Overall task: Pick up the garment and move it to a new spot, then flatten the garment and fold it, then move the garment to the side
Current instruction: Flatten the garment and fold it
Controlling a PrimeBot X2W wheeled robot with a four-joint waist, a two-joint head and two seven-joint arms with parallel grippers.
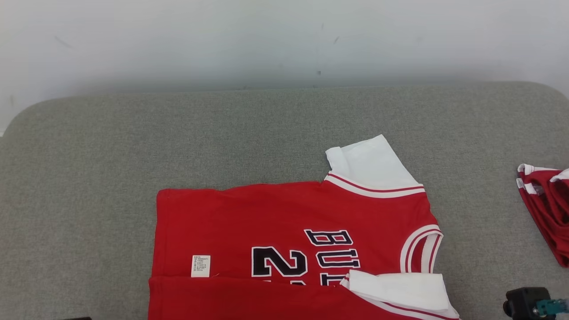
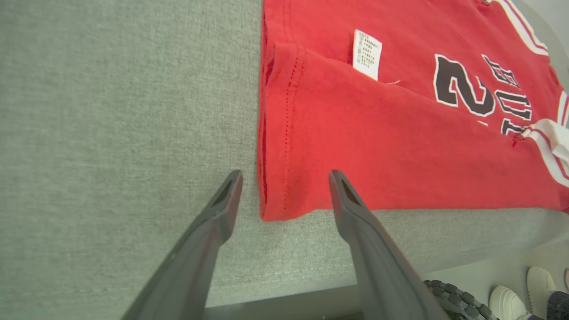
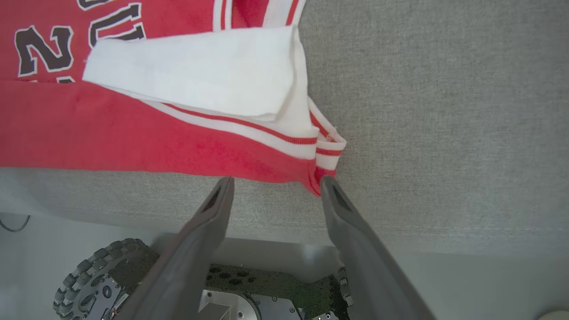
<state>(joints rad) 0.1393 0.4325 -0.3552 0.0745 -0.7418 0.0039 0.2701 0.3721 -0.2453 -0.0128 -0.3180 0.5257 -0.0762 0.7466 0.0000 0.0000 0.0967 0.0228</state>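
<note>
Gaping empty at jersey (image 1: pixel 249 213) corners near cushion (image 1: pixel 89 178) edge: left fingers (image 2: pixel 220 213), right fingers (image 3: pixel 217 211).

One garment (image 1: pixel 266 213) on padded surface (image 1: pixel 89 178), second garment (image 1: pixel 549 213) far right

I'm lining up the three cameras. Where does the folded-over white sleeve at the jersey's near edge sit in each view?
Head view: the white sleeve lies at the bottom, right of centre.
Left wrist view: it is at the right edge, just above halfway down.
Right wrist view: it is in the upper part, left of centre.
Shared landmark: the black numeral 2, printed beside it.
</note>
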